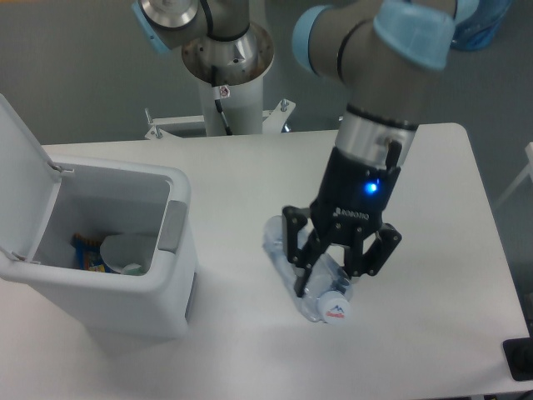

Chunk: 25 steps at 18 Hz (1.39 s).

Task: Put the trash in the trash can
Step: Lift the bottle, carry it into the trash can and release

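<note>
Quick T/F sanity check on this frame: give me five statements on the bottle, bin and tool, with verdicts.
1. The tool is closed around the bottle. True.
2. The trash can has its lid shut. False: the lid is hinged open.
3. The trash can is empty. False: a cup and a snack packet lie inside.
4. The bottle's white cap points towards the near table edge. True.
5. The bottle is over the trash can. False: it is right of it, over the table.
</note>
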Motion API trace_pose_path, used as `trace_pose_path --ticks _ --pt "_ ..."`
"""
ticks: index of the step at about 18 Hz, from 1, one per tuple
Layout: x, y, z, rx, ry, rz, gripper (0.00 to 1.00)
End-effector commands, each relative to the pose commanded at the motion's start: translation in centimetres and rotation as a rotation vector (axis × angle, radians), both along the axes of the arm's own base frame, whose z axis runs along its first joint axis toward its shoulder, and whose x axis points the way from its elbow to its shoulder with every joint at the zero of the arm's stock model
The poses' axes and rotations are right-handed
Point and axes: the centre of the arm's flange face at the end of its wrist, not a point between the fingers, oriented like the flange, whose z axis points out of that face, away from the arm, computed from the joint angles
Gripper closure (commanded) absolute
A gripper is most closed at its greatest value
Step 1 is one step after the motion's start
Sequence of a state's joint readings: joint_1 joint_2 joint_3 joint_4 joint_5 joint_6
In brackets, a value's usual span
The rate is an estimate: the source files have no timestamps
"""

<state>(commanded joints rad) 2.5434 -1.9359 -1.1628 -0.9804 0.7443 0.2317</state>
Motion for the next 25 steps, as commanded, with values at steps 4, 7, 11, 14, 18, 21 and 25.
trace_pose_path --ticks 4,7,11,14,18,21,25 --pt "6.1 2.6 2.6 0.077 0.001 -0.110 0.50" --pt "11.4 4.5 3.6 0.091 0.000 -0.191 0.50" --pt "17.1 5.7 2.6 0.087 0.000 -0.276 0.50" --pt "18.0 5.5 -0.4 0.087 0.017 -0.297 0.50" --pt "18.4 5.4 -4.5 0.078 0.099 -0.383 0.45" --pt "19.3 4.8 -6.2 0.077 0.148 -0.438 0.35" --pt "19.9 4.1 -6.1 0.087 0.199 -0.468 0.00"
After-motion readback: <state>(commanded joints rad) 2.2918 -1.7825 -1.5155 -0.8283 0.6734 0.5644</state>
